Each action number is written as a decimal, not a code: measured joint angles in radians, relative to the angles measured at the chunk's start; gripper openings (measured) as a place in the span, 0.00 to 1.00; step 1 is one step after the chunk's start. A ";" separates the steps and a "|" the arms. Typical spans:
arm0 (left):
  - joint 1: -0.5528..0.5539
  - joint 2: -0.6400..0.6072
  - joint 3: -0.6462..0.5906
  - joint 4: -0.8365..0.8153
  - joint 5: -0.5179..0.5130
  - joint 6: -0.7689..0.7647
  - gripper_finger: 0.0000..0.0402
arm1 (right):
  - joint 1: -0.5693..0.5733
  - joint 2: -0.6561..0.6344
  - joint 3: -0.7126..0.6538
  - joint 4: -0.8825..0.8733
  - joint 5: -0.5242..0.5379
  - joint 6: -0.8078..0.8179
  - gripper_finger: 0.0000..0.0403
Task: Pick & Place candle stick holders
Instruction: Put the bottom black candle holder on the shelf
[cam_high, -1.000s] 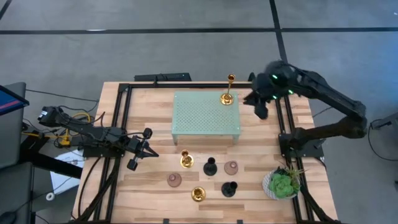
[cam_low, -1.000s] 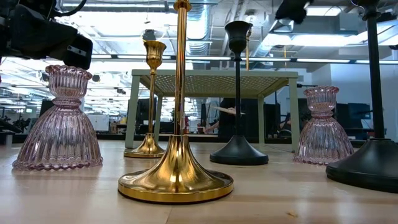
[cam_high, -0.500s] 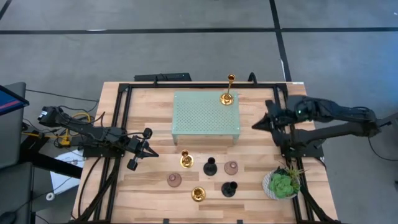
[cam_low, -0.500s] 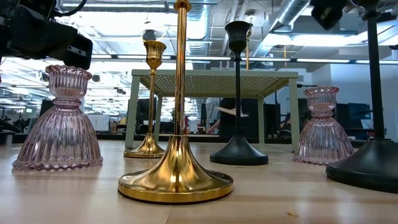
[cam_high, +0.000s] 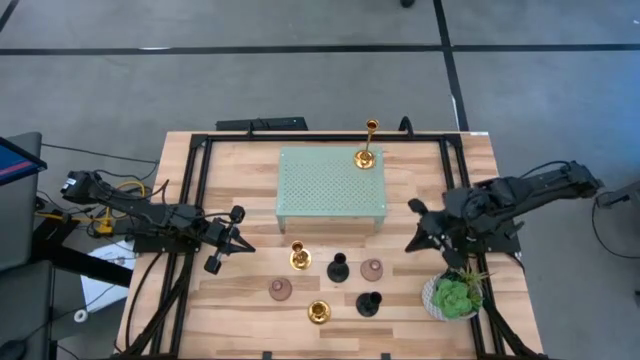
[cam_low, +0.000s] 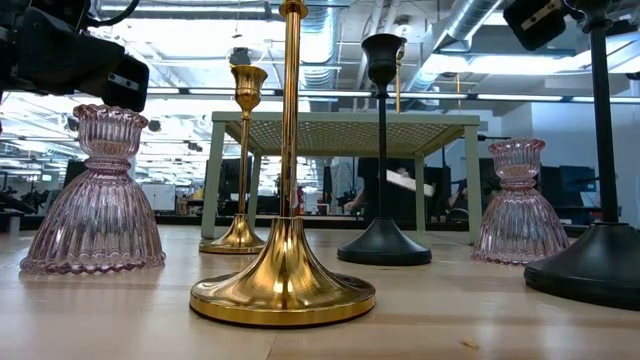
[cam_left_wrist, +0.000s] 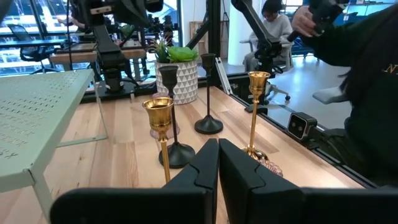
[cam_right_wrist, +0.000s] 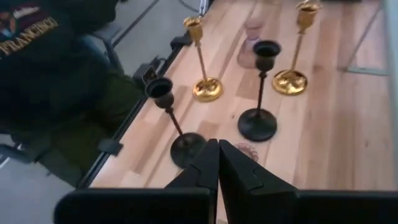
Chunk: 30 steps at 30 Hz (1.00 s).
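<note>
**Six holders left on the desk – thoughts on where to grab them**

Both my sets of fingers are pressed together with nothing in them. My right fingers (cam_high: 412, 240) hang over the desk (cam_high: 250, 175) beside the plant (cam_high: 452, 296), and my left fingers (cam_high: 240, 243) wait on the other side of the group.

One gold holder (cam_high: 366, 155) already stands on the green perforated stand (cam_high: 330, 190), at its back corner on my right side. The other six sit on the desk between my two sets of fingers: a gold one (cam_high: 299, 257) nearest the stand, a black one (cam_high: 338, 267) just beside it, a pink one (cam_high: 372, 269) closest to my right fingers, another pink (cam_high: 280, 289) toward my left, plus a gold (cam_high: 318, 312) and a black (cam_high: 369, 303) at the near edge.

Handling guess: the gold and black ones look like rigid metal – tall slim stem, wide flared foot, so top-heavy once lifted and probably slick. I'd pinch the stem low, just above the foot, and keep it upright. The ribbed pink ones look like glass – squat, stable, but fragile and slippery. I'd take those at the narrow neck under the cup, gently. They're packed close, so bumping a neighbour on the way in is the real risk.
</note>
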 joint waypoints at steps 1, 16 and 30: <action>0.000 0.000 0.000 0.000 0.000 0.000 0.03 | 0.002 0.017 0.000 0.016 0.016 0.000 0.00; 0.000 0.000 0.000 0.001 0.000 0.000 0.03 | 0.086 0.272 0.000 0.091 0.053 0.100 0.00; 0.000 0.000 0.000 0.007 0.000 0.000 0.03 | 0.227 0.445 0.000 0.217 0.057 0.206 0.00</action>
